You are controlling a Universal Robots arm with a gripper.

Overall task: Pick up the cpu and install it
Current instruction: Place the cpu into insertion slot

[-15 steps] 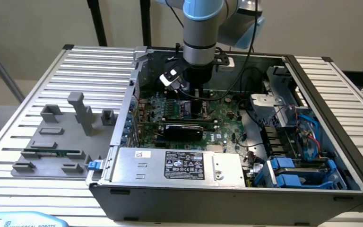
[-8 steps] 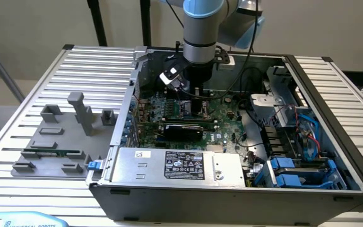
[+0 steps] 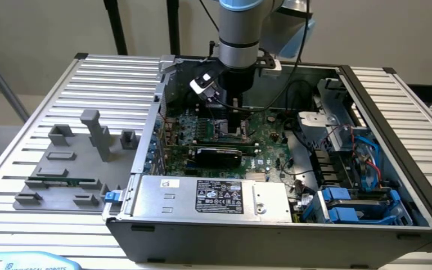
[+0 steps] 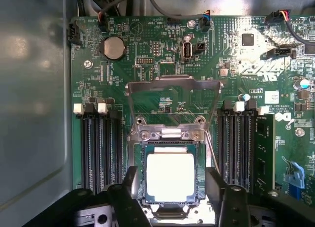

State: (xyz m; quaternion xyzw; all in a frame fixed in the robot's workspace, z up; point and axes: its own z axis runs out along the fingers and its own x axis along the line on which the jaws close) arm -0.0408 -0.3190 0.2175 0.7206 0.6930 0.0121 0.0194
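Our jaws stand released, straddling the cpu (image 4: 171, 178) lying in its socket (image 4: 199, 158); we judge it light, stiff, fragile, best held by 2 opposite edges.

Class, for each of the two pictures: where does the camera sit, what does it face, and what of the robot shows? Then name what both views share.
Exterior view: off the arm, raised, looking down into the open computer case; shows the arm standing over the motherboard.
Wrist view: on the wrist, facing down at the motherboard; shows the gripper, jaws open either side of the cpu in its socket.
Shared: the motherboard and the gripper.
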